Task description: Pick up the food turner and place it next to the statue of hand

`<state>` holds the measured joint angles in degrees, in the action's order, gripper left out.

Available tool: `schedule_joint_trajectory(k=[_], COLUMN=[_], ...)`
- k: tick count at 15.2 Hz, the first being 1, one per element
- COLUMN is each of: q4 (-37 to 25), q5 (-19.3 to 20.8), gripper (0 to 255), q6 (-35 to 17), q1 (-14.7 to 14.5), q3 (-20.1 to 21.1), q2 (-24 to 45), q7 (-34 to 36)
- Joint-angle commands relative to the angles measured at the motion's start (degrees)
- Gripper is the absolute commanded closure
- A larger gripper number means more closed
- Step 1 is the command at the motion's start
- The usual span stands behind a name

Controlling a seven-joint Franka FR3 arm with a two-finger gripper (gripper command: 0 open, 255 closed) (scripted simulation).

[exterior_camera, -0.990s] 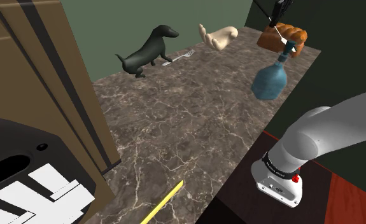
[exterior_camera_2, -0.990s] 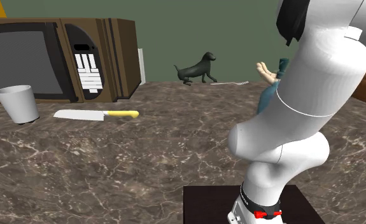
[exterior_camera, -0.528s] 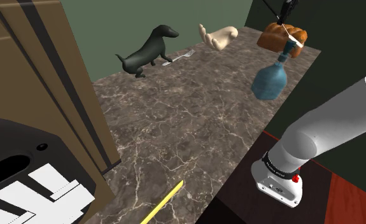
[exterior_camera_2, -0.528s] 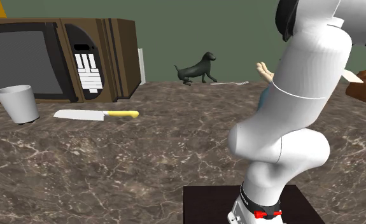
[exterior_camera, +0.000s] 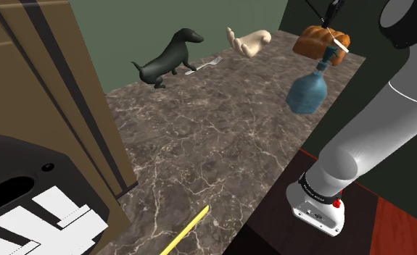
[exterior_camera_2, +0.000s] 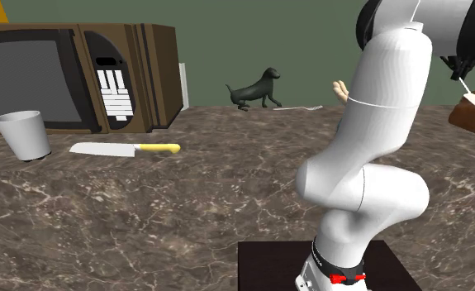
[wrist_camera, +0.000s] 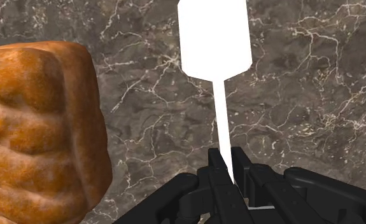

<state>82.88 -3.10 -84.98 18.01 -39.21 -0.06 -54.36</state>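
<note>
black gripper point(wrist_camera: 229, 164) pinching the thin handle of a white food turner point(wrist_camera: 213, 38), above marble counter point(wrist_camera: 302, 95), beside brown bread loaf point(wrist_camera: 41, 127), upper right of shoulder view, pale hand statue point(exterior_camera: 250, 42) upper middle

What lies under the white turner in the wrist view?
Bare marbled counter lies below the turner, which the claw clasps; the bread loaf sits beside it. Whatever its blade covers is hidden.

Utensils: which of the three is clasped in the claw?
The white food turner, its handle clasped in the claw beside the bread loaf. The fork lies by the dog statue, the yellow-handled knife before the microwave.
</note>
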Motion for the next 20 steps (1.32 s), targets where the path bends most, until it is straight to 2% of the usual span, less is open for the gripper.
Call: schedule_joint_trajectory(k=[1,20], q4=[1.8,20.6], q5=[0.2,2.9], gripper=[255,255], q6=[-1.6,-17.1], q1=[0.0,-0.6], q3=[0.0,0.9], q2=[-0.3,-4.6], q7=[-0.2,1.1])
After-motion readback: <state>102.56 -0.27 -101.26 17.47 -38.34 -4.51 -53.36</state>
